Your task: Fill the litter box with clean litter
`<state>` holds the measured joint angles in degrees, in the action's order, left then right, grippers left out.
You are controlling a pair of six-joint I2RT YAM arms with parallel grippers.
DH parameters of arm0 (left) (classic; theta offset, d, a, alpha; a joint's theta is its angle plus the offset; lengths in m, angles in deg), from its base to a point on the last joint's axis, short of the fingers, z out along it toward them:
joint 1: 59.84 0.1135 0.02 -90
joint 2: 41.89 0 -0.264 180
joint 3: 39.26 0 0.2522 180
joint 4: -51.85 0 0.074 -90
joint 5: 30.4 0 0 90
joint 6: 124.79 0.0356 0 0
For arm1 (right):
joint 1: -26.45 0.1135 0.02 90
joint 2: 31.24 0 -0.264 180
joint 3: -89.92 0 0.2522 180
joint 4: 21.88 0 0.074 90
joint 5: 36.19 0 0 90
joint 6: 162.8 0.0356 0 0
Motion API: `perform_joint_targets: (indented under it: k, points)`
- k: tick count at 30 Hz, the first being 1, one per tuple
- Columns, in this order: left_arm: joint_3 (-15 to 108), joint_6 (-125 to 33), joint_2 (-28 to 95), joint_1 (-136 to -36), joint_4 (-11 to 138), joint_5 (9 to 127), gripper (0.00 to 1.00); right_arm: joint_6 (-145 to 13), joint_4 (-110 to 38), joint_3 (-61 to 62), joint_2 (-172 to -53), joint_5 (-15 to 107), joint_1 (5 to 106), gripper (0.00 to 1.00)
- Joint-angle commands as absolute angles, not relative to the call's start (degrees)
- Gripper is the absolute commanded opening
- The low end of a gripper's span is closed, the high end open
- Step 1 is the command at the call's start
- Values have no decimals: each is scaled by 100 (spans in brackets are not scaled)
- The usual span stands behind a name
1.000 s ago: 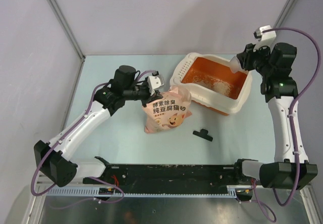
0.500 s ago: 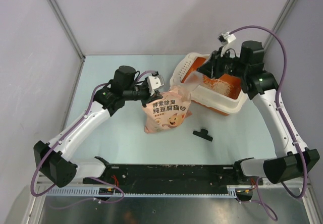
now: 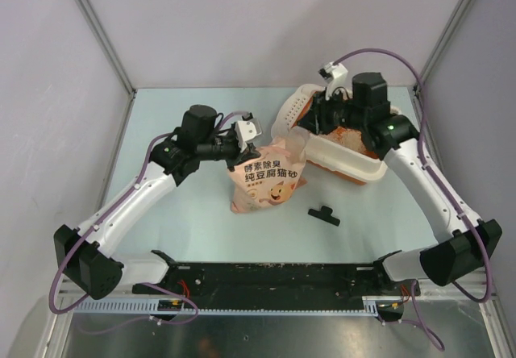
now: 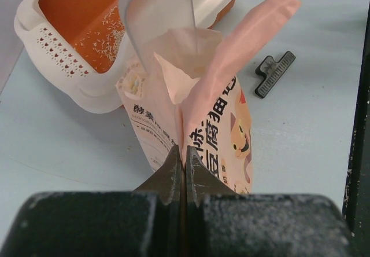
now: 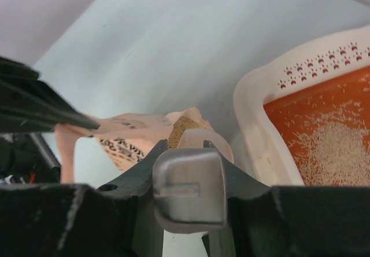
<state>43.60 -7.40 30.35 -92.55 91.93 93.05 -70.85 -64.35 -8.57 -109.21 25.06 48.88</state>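
The litter box [image 3: 339, 159], cream outside and orange inside, stands at the back right. A patch of clean litter [image 5: 338, 153] lies on its orange floor, with stray granules [image 4: 110, 34] near the perforated ledge. My right gripper [image 3: 316, 121] [image 5: 186, 148] is shut on the handle of a clear scoop [image 5: 189, 187]. The scoop's bowl [image 4: 159, 14] hangs over the open mouth of the pink bag [image 3: 266, 176], just left of the box. My left gripper [image 3: 248, 136] [image 4: 185, 153] is shut on the bag's upper edge and holds the mouth open.
A black clip [image 3: 323, 214] lies on the table in front of the bag and the box. Tan granules [image 5: 184, 128] show inside the bag's mouth. Grey walls close in the table on the left, back and right.
My right arm has swung left with the scoop, from the box's far right end to the bag's mouth. The left arm and the bag have not moved.
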Motion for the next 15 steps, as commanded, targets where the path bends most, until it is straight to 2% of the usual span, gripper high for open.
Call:
perform_joint_targets:
  k: [1,7,15]
  points:
    - [4350,-1053,2736,-9315,8582,9712,0,-6606,-6131,-769,-11191,4323,5281,0]
    - [4244,-1212,2701,-9306,8512,9783,0,-6358,-6016,-375,-11455,5177,5668,0]
    - [4183,-1466,2666,-9315,8389,9879,0,-6182,-5771,242,-11737,5285,5905,0]
